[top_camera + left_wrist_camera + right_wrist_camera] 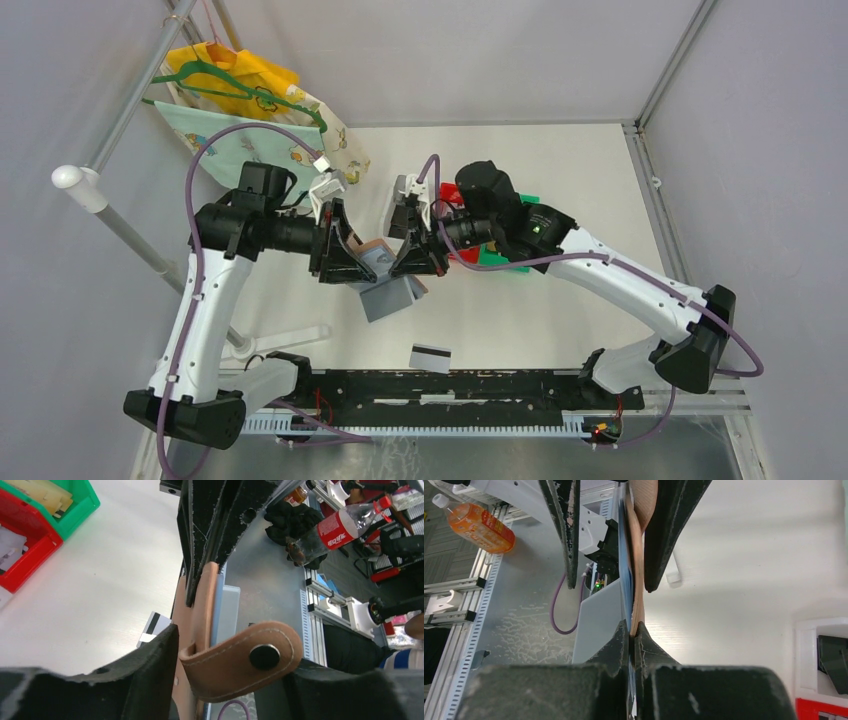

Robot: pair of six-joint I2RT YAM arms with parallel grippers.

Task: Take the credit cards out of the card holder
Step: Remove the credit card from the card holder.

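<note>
Holding the card holder (200, 610) aloft over the white table (560, 180), between the two arms. Clamping its brown leather edge with the right gripper (631, 630) — pads pressed together on it. Flanking the snap tab (230, 667) and its black stud (264, 656) with the left gripper (352, 255), jaws spread, no pinch on the leather. Jutting from the holder's lower side, a pale grey-blue plastic sleeve. Flat on the table near the arm bases, a white card (430, 357) with a black magnetic stripe. Behind the right arm, a red bin (25, 555) beside a green bin (75, 510). Off the table, a cola bottle (340, 527) with a red label — white script too small to read — and an orange drink bottle (481, 527), label equally illegible.
</note>
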